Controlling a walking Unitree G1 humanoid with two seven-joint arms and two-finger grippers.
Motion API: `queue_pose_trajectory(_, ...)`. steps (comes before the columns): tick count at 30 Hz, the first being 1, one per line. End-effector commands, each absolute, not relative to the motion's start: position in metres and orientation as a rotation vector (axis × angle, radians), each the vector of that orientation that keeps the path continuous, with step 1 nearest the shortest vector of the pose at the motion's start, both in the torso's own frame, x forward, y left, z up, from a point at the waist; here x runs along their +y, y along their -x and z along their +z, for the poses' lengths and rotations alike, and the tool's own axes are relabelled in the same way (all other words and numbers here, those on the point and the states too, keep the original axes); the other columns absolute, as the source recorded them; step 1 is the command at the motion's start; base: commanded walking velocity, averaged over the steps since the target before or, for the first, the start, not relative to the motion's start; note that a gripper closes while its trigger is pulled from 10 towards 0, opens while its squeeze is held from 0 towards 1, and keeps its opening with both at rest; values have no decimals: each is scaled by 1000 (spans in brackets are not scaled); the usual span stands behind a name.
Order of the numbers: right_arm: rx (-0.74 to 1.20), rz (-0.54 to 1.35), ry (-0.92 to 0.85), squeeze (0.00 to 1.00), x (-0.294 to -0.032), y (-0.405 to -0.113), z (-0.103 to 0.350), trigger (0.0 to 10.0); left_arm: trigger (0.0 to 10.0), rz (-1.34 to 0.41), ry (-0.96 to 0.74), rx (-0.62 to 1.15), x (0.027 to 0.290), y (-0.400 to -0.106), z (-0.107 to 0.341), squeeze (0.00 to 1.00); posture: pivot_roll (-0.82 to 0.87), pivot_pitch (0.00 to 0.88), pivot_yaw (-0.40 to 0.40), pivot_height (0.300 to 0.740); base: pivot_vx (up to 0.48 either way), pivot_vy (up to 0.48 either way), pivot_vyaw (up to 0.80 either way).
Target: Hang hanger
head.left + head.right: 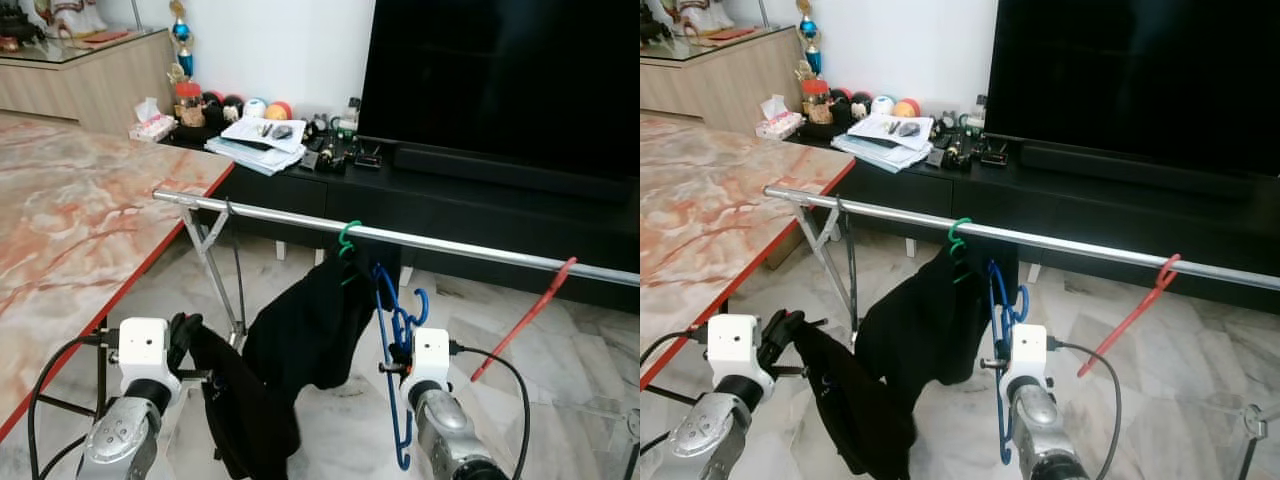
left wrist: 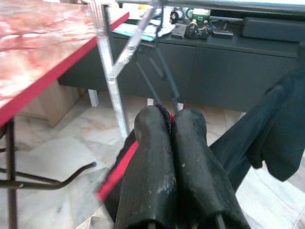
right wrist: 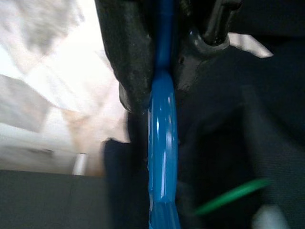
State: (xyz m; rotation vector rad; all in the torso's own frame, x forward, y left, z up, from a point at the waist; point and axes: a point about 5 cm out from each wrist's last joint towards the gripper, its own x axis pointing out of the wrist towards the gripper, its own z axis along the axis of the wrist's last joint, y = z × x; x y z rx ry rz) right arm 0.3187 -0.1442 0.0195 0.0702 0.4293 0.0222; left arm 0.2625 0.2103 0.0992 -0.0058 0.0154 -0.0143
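**Even daylight, soft wrist views**

You're getting bright, even indoor light in both eye views — the marble table (image 1: 70,220) is catching a pale sheen, and the television screen (image 1: 500,70) is reading as flat black. Shadows on the floor are staying faint. The right wrist view is blurring badly: the floor behind the blue hanger (image 3: 162,143) is smearing out of focus, the background washing white.

Metal rail (image 1: 450,243) carries green hanger (image 1: 347,238) with black garment (image 1: 305,335), red hanger (image 1: 525,318).
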Motion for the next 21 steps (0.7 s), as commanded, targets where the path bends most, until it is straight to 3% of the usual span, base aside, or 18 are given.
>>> queue_pose_trajectory(1,445,-40,-62,0,-154,-321,21,10000,10000,-39,-5,-1,205,-263,104,0,197,1,-27,740,0,0,0)
queue_pose_trajectory(10,433,-227,-214,0,-159,-331,32,10000,10000,-52,-13,8,204,-262,103,0,197,2,-28,740,0,0,0)
queue_pose_trajectory(21,476,-268,-170,0,-171,-348,50,10000,10000,-73,-33,9,203,-263,105,0,216,0,-20,740,0,0,0)
